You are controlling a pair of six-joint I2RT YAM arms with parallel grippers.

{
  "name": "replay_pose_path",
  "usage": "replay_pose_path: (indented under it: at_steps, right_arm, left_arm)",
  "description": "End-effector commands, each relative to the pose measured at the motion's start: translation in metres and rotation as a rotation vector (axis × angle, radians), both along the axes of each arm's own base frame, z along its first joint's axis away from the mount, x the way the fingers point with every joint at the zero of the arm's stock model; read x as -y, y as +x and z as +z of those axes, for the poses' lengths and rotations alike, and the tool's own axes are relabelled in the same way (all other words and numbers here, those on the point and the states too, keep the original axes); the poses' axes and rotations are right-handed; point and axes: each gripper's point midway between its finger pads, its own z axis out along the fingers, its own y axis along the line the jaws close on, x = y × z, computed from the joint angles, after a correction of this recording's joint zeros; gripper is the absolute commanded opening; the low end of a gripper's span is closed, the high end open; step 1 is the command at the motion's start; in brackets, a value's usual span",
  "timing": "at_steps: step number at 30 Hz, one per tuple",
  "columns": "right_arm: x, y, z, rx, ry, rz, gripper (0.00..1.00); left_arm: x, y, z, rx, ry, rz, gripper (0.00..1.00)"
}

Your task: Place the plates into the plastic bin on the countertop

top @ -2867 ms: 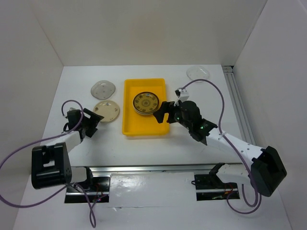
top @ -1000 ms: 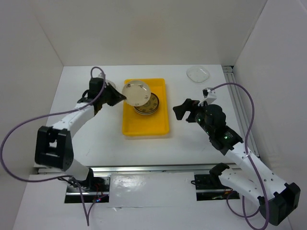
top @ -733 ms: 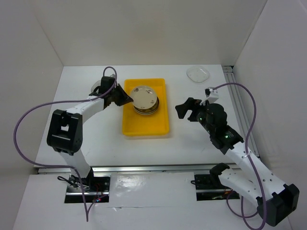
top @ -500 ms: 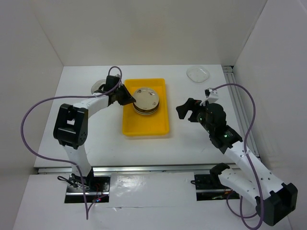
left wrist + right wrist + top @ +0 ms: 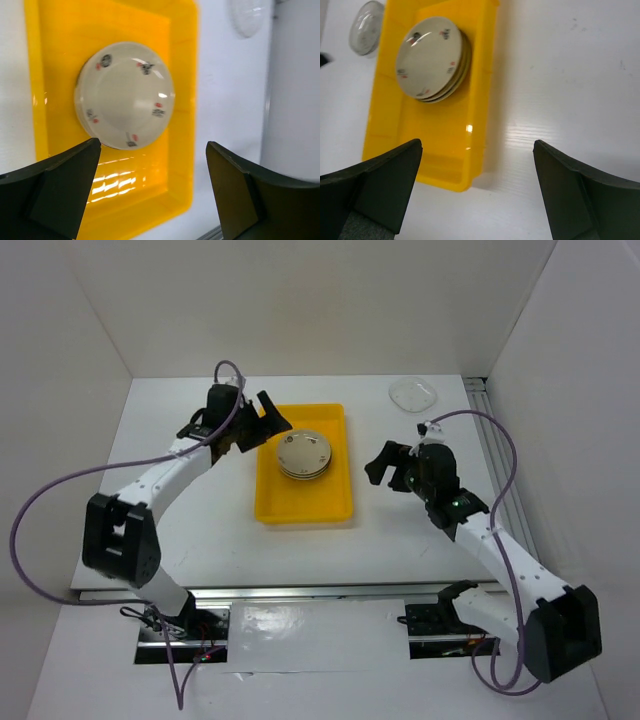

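- Left hand [image 5: 264,424] was wide open and gripped nothing. It hung over the far-left rim of the yellow bin [image 5: 268,508].
- Left wrist view: both fingers [image 5: 60,175] stood apart, with the plate stack [image 5: 125,95] between and beyond them. Neither touched it.
- The stack of plates [image 5: 303,453] sat inside the bin, in its far half. The top plate was cream with small dark and red marks. I could not count the plates under it.
- Near half of the bin was bare yellow.
- Right hand [image 5: 379,466] was wide open and empty, over the white worktop [image 5: 200,530] just right of the bin.
- Clear plate [image 5: 413,394] lay on the worktop at the far right, well apart from the bin.
- Grey plate [image 5: 366,33] lay on the worktop beside the bin's far-left corner, outside it.
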Motion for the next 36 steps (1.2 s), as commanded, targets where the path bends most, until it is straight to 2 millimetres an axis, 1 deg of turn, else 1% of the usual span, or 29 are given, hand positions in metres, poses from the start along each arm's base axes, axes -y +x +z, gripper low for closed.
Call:
replay_pose_path:
  at_steps: [1, 2, 3, 4, 5, 6, 7, 8, 9, 10, 12, 13, 14, 15, 16, 17, 20, 22, 23, 24, 25, 26, 27, 29, 30, 31, 32, 33, 36]
  right_arm:
    - [0.012, 0.035, 0.000, 0.006, 0.095, -0.047, 0.99]
    - [0.040, 0.051, -0.004, 0.006, 0.127, -0.124, 0.99]
    - [0.046, 0.059, -0.022, -0.043, 0.164, -0.115, 0.99]
    - [0.059, 0.074, -0.020, -0.013, 0.196, -0.143, 0.99]
    - [0.085, 0.085, -0.026, -0.024, 0.240, -0.205, 0.99]
    - [0.096, 0.097, -0.044, -0.057, 0.254, -0.233, 0.99]
    - [0.106, 0.107, -0.048, -0.049, 0.264, -0.258, 0.99]
    - [0.123, 0.121, -0.046, -0.017, 0.280, -0.299, 0.99]
    - [0.125, 0.129, -0.050, -0.025, 0.298, -0.298, 0.99]
    - [0.129, 0.146, -0.062, -0.047, 0.302, -0.314, 0.98]
    - [0.136, 0.167, -0.070, -0.044, 0.292, -0.343, 0.98]
    - [0.139, 0.177, -0.094, -0.091, 0.286, -0.360, 0.98]
    - [0.142, 0.197, -0.083, -0.063, 0.287, -0.356, 0.97]
    - [0.145, 0.207, -0.087, -0.064, 0.283, -0.367, 0.97]
    - [0.150, 0.214, -0.114, -0.114, 0.262, -0.391, 0.95]
    - [0.152, 0.232, -0.104, -0.086, 0.264, -0.388, 0.95]
    - [0.164, 0.260, -0.121, -0.092, 0.244, -0.435, 0.94]
    - [0.170, 0.272, -0.128, -0.096, 0.241, -0.466, 0.94]
    - [0.174, 0.275, -0.149, -0.132, 0.228, -0.490, 0.94]
    - [0.177, 0.287, -0.145, -0.125, 0.225, -0.498, 0.92]
    - [0.185, 0.292, -0.149, -0.132, 0.232, -0.523, 0.92]
    - [0.188, 0.295, -0.170, -0.169, 0.230, -0.545, 0.90]
    - [0.191, 0.309, -0.163, -0.147, 0.229, -0.552, 0.90]
    - [0.190, 0.311, -0.180, -0.210, 0.216, -0.577, 0.87]
    - [0.197, 0.311, -0.198, -0.240, 0.198, -0.623, 0.85]
    - [0.196, 0.315, -0.198, -0.261, 0.181, -0.638, 0.84]
    - [0.203, 0.316, -0.203, -0.273, 0.166, -0.679, 0.84]
    - [0.200, 0.314, -0.215, -0.300, 0.152, -0.683, 0.81]
    - [0.203, 0.313, -0.225, -0.344, 0.148, -0.716, 0.67]
  left_arm:
    - [-0.006, -0.024, 0.055, 0.135, 0.021, -0.016, 1.00]
    - [-0.007, -0.033, 0.059, 0.144, 0.035, -0.023, 1.00]
    - [-0.013, -0.047, 0.071, 0.174, 0.043, -0.019, 1.00]
    - [-0.020, -0.055, 0.073, 0.177, 0.056, 0.001, 1.00]
    - [-0.023, -0.068, 0.070, 0.166, 0.086, -0.011, 1.00]
    - [-0.027, -0.084, 0.077, 0.186, 0.092, -0.017, 1.00]
    - [-0.034, -0.092, 0.077, 0.181, 0.109, 0.004, 1.00]
    - [-0.037, -0.102, 0.076, 0.180, 0.134, -0.007, 1.00]
    - [-0.039, -0.115, 0.073, 0.158, 0.141, -0.018, 1.00]
    - [-0.042, -0.125, 0.067, 0.145, 0.156, -0.027, 1.00]
    - [-0.052, -0.140, 0.069, 0.153, 0.176, -0.018, 1.00]
    - [-0.055, -0.150, 0.059, 0.115, 0.189, -0.022, 1.00]
    - [-0.059, -0.151, 0.058, 0.117, 0.189, -0.013, 1.00]
    - [-0.062, -0.158, 0.058, 0.121, 0.198, -0.019, 1.00]
    - [-0.066, -0.160, 0.054, 0.110, 0.202, -0.009, 1.00]
    - [-0.067, -0.167, 0.046, 0.088, 0.214, -0.028, 1.00]
    - [-0.073, -0.175, 0.036, 0.066, 0.219, -0.033, 1.00]
    - [-0.079, -0.178, 0.032, 0.062, 0.242, -0.039, 1.00]
    - [-0.084, -0.178, 0.030, 0.051, 0.245, -0.022, 1.00]
    - [-0.087, -0.180, 0.028, 0.054, 0.257, -0.023, 1.00]
    - [-0.090, -0.179, 0.028, 0.053, 0.257, -0.014, 1.00]
    - [-0.096, -0.177, 0.030, 0.061, 0.262, 0.005, 1.00]
    - [-0.097, -0.178, 0.026, 0.051, 0.259, 0.006, 1.00]
    - [-0.099, -0.179, 0.022, 0.038, 0.254, 0.010, 1.00]
    - [-0.101, -0.178, 0.022, 0.037, 0.254, 0.019, 1.00]
    - [-0.101, -0.178, 0.022, 0.037, 0.254, 0.019, 1.00]
    - [-0.104, -0.177, 0.022, 0.036, 0.255, 0.028, 1.00]
    - [-0.106, -0.177, 0.022, 0.035, 0.255, 0.037, 1.00]
    - [-0.107, -0.178, 0.021, 0.033, 0.249, 0.039, 1.00]
